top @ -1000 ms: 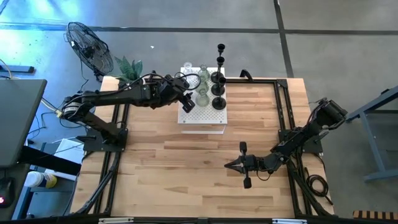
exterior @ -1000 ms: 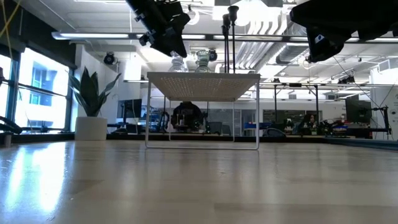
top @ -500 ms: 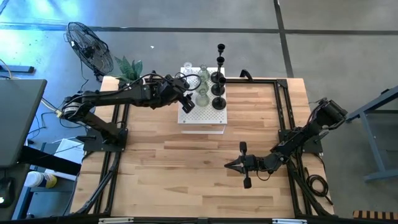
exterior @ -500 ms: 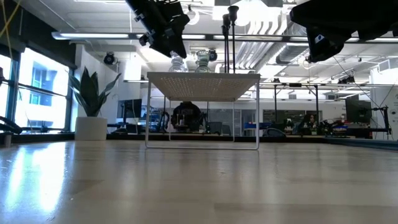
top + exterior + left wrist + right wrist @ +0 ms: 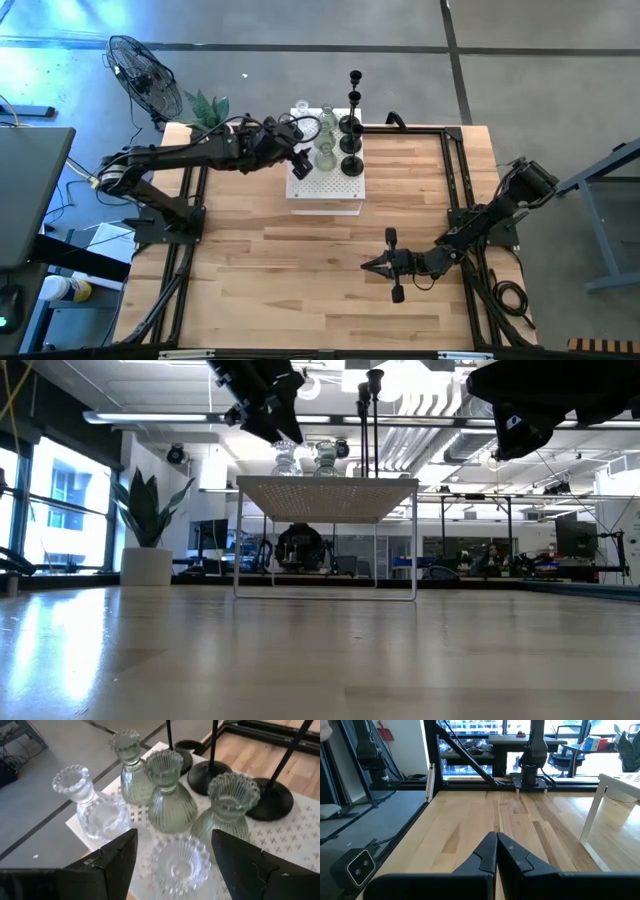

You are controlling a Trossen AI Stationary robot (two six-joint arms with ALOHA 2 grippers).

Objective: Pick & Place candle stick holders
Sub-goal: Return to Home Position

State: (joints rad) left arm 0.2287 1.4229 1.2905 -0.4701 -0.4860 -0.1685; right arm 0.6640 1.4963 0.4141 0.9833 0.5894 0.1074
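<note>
Several glass candle stick holders (image 5: 167,790) and black ones with round bases (image 5: 270,802) stand on the top of the white perforated box (image 5: 325,190) at the table's far middle. My left gripper (image 5: 300,160) is open above the box's left part. Its fingers stand on either side of a low clear glass holder (image 5: 180,865) without touching it. My right gripper (image 5: 368,266) is shut and empty, well above the table's right near part; its closed tips also show in the right wrist view (image 5: 496,836).
A potted green plant (image 5: 205,108) stands at the table's far left corner, with a fan (image 5: 140,70) on the floor behind it. Black frame rails (image 5: 450,150) run along the table's sides. Bare wood (image 5: 290,260) lies between the box and the near edge.
My left gripper has risen a little above the box top, still open over the glass holders.
</note>
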